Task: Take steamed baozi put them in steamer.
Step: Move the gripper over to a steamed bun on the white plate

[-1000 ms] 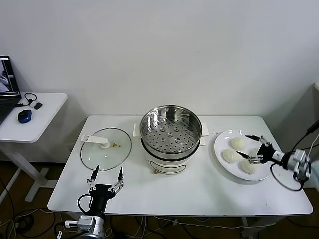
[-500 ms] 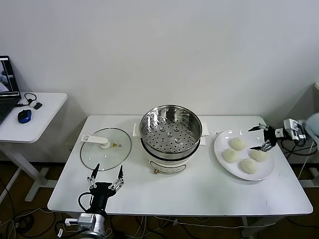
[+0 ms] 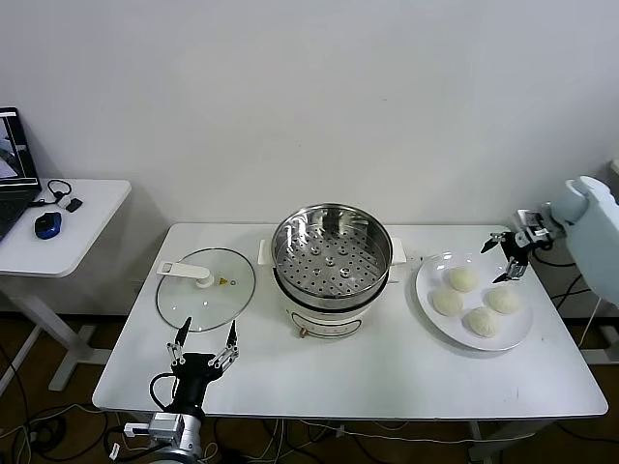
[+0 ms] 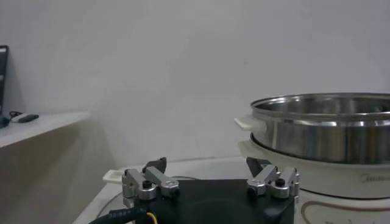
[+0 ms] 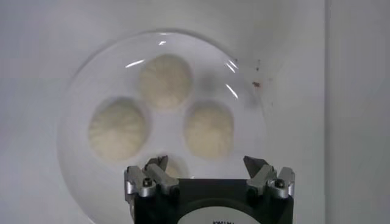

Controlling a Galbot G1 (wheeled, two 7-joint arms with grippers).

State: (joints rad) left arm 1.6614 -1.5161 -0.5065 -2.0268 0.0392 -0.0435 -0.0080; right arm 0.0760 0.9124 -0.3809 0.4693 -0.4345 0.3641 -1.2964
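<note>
Right now the right claw (image 3: 507, 256) hangs at the right edge of the head view, above the far rim of the white plate (image 3: 428, 286), its fingers spread wide and holding nothing. Four steamed baozi (image 3: 462, 279) sit close together on that plate, right of centre in the frame. From the right wrist camera the buns (image 5: 164, 81) lie below the wide-open claw (image 5: 207, 170), three in plain sight and the fourth mostly hidden behind the claw body; a few small dark specks mark the table beside the plate (image 5: 79, 91).

At the centre of the head view stands the steamer (image 3: 332, 253), a shiny steel basket with a holed floor on a white base, and no bun lies in it. Left of it the glass lid (image 3: 205, 289) rests flat on the table (image 3: 387, 372). The left claw (image 3: 204, 350) waits at the lower left of the frame near the table's front edge, fingers also wide apart and empty.
</note>
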